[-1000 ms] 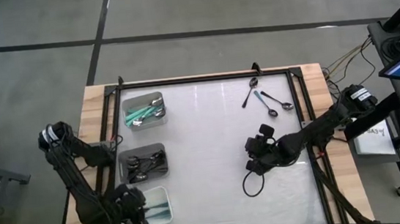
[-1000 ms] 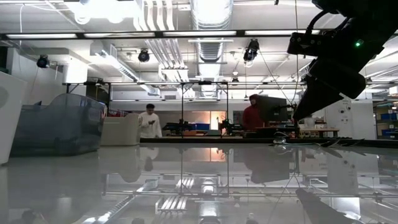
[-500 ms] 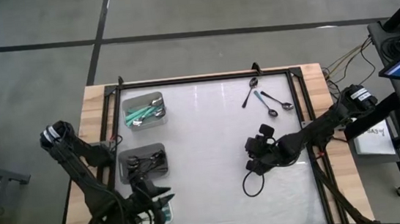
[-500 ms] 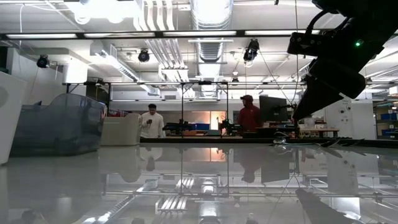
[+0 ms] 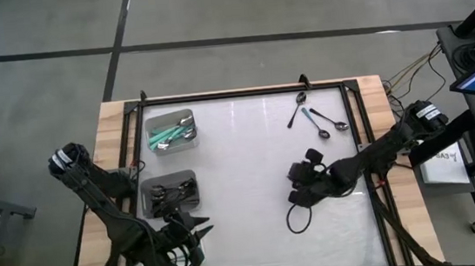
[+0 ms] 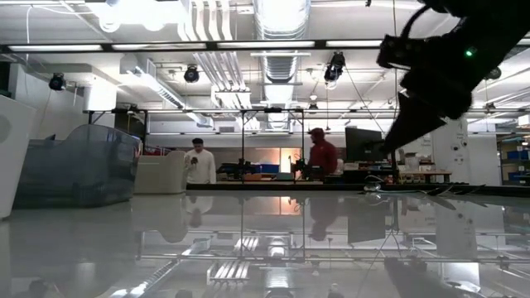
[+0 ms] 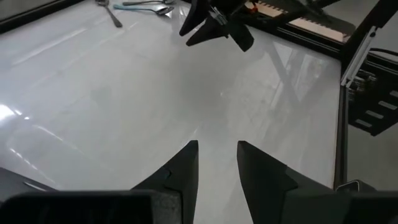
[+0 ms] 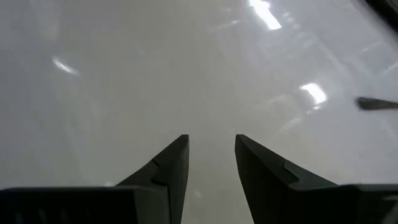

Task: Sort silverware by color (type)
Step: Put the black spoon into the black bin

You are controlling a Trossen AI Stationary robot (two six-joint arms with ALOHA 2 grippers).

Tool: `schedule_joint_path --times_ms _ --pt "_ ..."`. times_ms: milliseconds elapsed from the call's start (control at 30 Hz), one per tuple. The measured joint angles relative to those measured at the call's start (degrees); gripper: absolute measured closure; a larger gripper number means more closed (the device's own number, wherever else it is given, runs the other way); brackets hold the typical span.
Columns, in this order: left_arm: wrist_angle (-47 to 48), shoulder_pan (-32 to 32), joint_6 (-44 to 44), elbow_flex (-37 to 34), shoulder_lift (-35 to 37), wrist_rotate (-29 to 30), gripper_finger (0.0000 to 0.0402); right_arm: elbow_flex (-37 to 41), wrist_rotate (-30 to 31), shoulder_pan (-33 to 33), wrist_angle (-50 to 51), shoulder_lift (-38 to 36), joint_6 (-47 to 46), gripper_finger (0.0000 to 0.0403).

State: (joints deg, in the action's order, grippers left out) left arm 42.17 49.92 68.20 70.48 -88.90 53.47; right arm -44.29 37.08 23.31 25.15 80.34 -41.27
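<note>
Three loose spoons (image 5: 315, 117) lie near the table's far right corner, well apart from both grippers. Teal-handled spoons (image 5: 168, 135) fill the far grey tray (image 5: 170, 132) on the left side, and dark-handled ones (image 5: 169, 194) fill the tray (image 5: 169, 194) just nearer. The left gripper (image 7: 216, 163) hangs over bare table (image 5: 251, 184) near the front left, fingers slightly parted and empty. The right gripper (image 8: 211, 155) hovers right of centre, fingers likewise parted, gripping nothing.

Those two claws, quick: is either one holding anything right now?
Left gripper: fingers open, holding nothing, above bare table near the trays.
Right gripper: fingers open, holding nothing, over the table's middle.
</note>
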Motion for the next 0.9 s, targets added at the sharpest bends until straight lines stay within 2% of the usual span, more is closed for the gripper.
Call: schedule_joint_path --times_ms 100,333,467,633,900 --pt "-0.1 -0.1 0.0 0.0 0.2 0.0 0.0309 0.0 0.0 0.0 -7.5 0.0 -4.2 0.028" --pt "-0.2 -0.1 -0.7 0.0 0.6 2.1 0.0309 0.0 0.0 -0.1 -25.4 0.2 -4.7 0.028" --pt "-0.2 -0.2 -0.6 0.0 0.6 4.4 0.0309 0.0 0.0 -0.3 -28.9 0.3 -5.4 0.028" --pt "-0.8 -0.2 0.2 0.0 0.5 4.6 0.0309 0.0 0.0 -0.3 -32.3 0.3 -10.0 0.028" --pt "-1.2 -0.3 0.2 0.0 0.2 4.9 0.0309 0.0 0.6 -2.1 -39.7 0.3 0.1 0.028"
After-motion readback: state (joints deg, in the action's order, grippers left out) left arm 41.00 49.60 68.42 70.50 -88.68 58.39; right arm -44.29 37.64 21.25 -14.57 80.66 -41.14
